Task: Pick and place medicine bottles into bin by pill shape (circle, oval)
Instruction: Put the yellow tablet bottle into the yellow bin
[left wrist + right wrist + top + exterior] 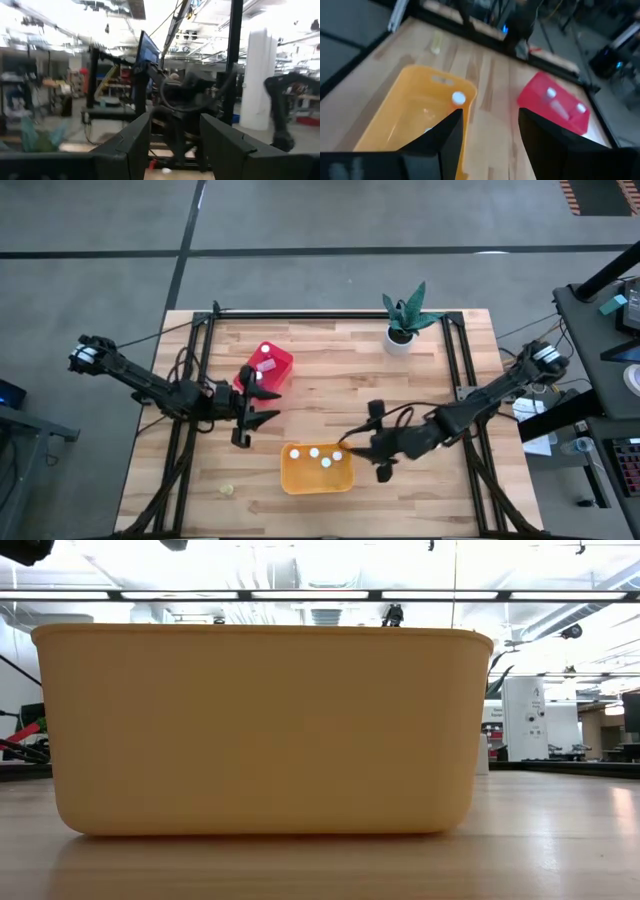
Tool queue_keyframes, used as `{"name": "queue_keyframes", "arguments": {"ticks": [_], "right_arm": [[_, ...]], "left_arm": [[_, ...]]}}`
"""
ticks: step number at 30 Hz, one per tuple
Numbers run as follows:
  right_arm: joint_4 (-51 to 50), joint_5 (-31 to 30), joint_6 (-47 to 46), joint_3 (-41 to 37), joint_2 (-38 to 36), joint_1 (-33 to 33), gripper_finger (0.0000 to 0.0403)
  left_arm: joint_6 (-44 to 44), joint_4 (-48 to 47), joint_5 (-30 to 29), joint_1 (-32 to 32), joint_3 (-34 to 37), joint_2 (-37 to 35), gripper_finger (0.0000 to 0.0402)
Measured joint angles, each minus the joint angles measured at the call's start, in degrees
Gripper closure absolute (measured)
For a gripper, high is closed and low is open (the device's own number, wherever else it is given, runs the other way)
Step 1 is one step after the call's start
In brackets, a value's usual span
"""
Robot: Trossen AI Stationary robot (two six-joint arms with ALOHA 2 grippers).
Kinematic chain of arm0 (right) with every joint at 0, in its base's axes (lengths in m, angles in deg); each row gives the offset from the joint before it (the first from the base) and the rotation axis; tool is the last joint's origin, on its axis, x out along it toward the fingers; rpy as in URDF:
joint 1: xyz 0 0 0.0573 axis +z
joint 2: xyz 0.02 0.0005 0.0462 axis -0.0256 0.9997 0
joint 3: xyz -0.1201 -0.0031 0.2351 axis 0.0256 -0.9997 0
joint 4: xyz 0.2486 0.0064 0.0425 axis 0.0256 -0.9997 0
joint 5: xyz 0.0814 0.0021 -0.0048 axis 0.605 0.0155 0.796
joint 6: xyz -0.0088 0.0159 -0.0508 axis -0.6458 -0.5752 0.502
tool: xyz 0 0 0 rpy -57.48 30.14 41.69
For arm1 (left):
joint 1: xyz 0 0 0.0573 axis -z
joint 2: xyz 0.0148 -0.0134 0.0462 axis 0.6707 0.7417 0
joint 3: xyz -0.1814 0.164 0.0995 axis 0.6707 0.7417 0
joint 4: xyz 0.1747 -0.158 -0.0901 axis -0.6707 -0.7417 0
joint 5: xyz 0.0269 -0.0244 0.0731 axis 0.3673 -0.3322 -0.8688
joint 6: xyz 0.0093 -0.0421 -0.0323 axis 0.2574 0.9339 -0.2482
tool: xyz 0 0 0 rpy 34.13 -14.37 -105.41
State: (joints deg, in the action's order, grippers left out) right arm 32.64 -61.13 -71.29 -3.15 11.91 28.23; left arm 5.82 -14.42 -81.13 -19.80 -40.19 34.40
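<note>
Two arms: both reach inward over the wooden table (420, 395), which fills the middle of the high view.
Yellow-orange bin (316, 469): lower centre of the high view; it fills most of the low view.
Red bin (266, 368): up and left of the yellow-orange bin, well apart from it.
Plant pot (400, 338): upper right part of the table, white with green leaves.
Left gripper (262, 406): just below the red bin, fingers apart, nothing between them.
Right gripper (352, 448): at the yellow-orange bin's upper right corner, fingers apart and empty.
Medicine bottles (314, 453): white caps show inside the yellow-orange bin; more caps in the red bin.
Small yellowish object (228, 490): lower left of the table, too small to identify.
</note>
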Motion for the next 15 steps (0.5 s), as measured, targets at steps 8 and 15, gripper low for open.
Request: {"name": "queue_keyframes", "arguments": {"ticks": [8,15], "right_arm": [[14.3,0.1,5.1,-12.9,-10.2,-0.1,0.022],[16.8,0.4,9.6,-17.8,-15.1,-0.2,0.022]], "left_arm": [[17.6,-18.9,-0.9,0.0,-6.7,3.1,0.0247],[37.9,-54.0,-1.5,0.0,-20.4,6.7,0.0247]]}}
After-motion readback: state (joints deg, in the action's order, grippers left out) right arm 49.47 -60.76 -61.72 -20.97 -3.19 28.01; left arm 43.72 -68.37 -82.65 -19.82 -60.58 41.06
